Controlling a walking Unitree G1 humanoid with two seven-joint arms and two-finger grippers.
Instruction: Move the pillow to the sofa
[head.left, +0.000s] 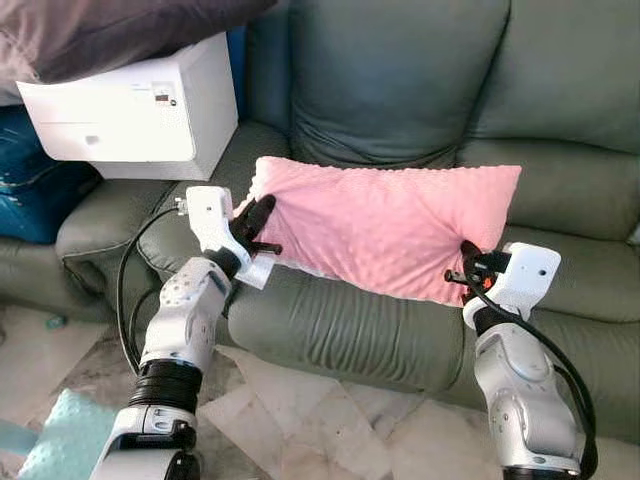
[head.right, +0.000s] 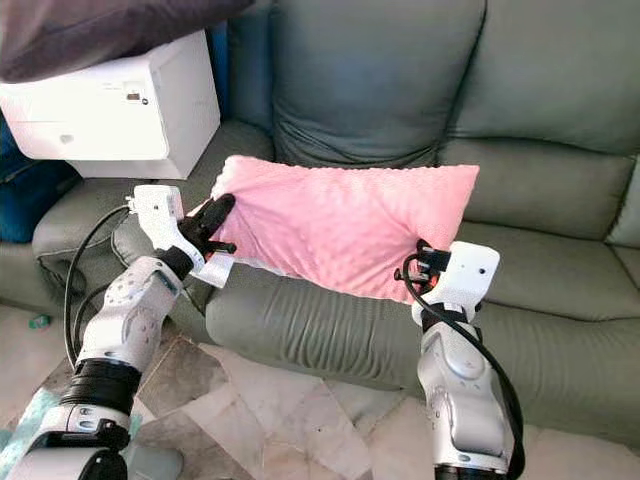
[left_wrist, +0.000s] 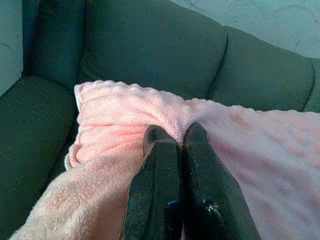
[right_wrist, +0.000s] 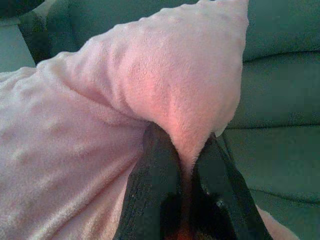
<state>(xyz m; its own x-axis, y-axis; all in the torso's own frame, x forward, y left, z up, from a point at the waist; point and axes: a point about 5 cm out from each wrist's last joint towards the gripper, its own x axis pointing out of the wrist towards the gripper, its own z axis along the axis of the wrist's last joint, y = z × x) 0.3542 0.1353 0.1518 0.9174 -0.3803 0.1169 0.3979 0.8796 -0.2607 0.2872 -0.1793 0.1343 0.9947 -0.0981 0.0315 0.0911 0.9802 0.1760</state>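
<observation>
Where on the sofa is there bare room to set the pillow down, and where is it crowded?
Both grippers, left and right, pinch the pink pillow over the sofa. Free: the seat cushion under it and the seat to the robot's right. Crowded: the left end, with the white box on the armrest.

Right gripper (head.left: 468, 268) fingertips buried in pillow (head.left: 385, 225) fabric at 4 o'clock. White box (head.left: 135, 110) cut at 10 o'clock, top hidden under dark cloth (head.left: 100, 30). Sofa (head.left: 420, 90) cropped at 12.
</observation>
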